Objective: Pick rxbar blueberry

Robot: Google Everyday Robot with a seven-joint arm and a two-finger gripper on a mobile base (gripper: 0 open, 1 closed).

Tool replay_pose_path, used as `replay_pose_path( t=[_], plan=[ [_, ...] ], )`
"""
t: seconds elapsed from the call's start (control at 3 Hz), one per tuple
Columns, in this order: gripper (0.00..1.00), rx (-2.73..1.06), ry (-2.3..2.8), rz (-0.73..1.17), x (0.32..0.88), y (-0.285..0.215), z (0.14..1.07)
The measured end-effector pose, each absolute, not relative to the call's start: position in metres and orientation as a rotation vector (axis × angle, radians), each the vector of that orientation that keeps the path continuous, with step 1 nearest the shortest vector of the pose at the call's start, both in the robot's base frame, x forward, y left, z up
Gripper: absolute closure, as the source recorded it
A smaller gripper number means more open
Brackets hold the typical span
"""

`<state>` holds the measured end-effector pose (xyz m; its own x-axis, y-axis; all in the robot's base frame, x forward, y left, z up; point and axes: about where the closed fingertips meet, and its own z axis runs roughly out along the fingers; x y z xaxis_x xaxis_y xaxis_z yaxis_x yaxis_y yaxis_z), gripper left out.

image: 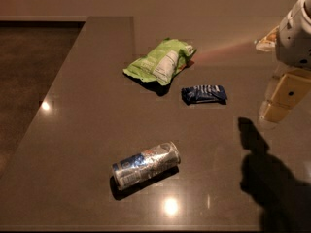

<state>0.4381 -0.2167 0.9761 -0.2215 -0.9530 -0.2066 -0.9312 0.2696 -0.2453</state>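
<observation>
Two packets lie close; the gripper (280, 101), right of the rxbar blueberry (204, 94), open, could nudge the chip bag (160, 61)

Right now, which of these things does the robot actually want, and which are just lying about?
For the job: rxbar blueberry; gripper, hanging at the right, apart from it.
Lying about: green chip bag; drink can, on its side.

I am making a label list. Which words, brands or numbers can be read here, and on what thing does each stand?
No text can be read.
rxbar blueberry: white print, too blurred to read.
green chip bag: white panel, unreadable.
drink can: markings unreadable.
gripper, at the right edge: no text seen.
</observation>
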Motion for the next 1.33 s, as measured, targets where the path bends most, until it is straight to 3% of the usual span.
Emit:
replay_pose_path(
  t=[0.67, 1.33],
  plan=[
    [0.00, -1.752, 2.199, -0.076, 0.453, -0.208, 0.971],
    [0.00, -1.819, 2.150, 0.004, 0.506, -0.183, 0.930]
  ],
)
